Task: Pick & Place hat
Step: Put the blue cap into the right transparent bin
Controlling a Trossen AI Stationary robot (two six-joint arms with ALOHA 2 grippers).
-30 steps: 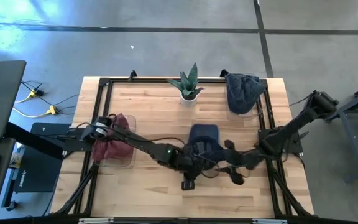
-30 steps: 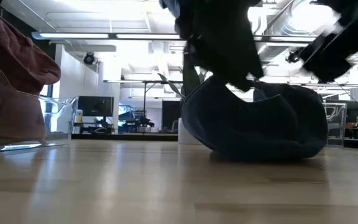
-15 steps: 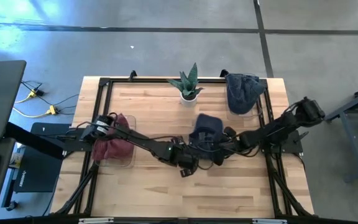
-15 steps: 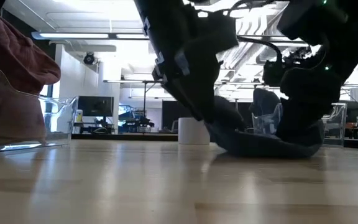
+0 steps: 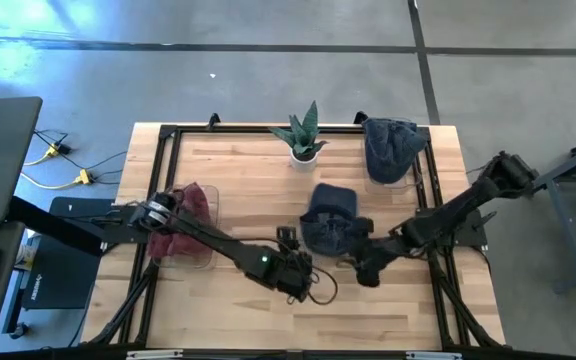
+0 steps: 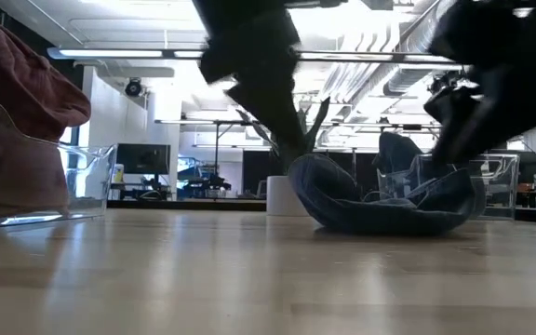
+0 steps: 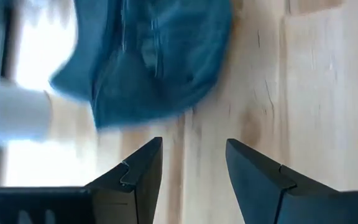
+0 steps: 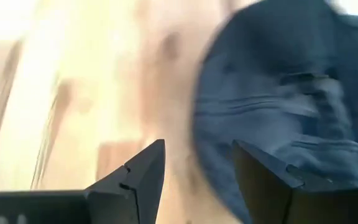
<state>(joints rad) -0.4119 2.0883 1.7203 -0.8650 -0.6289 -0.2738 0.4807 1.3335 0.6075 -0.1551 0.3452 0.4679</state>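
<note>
Dark blue hat (image 5: 330, 218), maroon hat (image 5: 182, 226), pale wooden table (image 5: 238, 180)

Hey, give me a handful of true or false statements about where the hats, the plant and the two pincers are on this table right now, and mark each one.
1. The dark blue denim hat lies on the light wooden table, not in a bin. True.
2. The left pincer is clamped on that hat. False: its fingers stand open with bare wood between them.
3. The small spiky green plant in a white pot stands at the table's far edge. True.
4. The dark red hat sits in the right-hand bin. False: it sits in the clear plastic bin on the left side.
5. The right pincer holds nothing. True.
</note>
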